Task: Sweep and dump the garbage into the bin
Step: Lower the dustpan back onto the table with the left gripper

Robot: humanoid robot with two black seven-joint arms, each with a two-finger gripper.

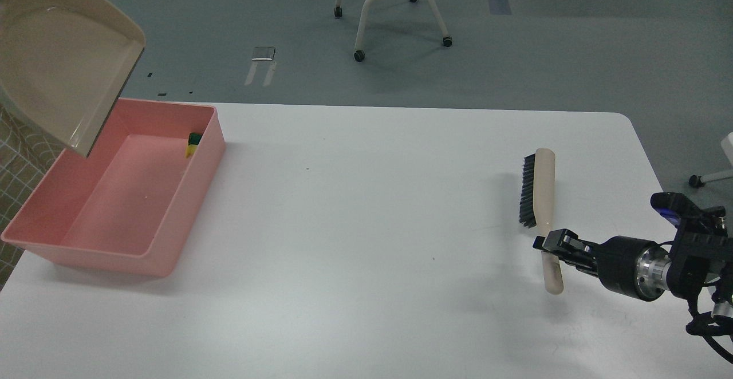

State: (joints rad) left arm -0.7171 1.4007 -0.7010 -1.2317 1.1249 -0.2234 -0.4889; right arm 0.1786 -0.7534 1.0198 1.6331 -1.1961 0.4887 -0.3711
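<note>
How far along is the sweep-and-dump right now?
Mostly done, it seems. Done: the yellow-green sponge scrap lies inside the pink bin; no scraps show on the white table. In hand: the dustpan hangs tilted over the bin's far left corner; the right gripper is at the brush handle. Unconfirmed: the whitish slice isn't visible. Left: put the tools down.

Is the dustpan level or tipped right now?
Tipped: the dustpan hangs above the pink bin, mouth edge slanting down into it.
</note>
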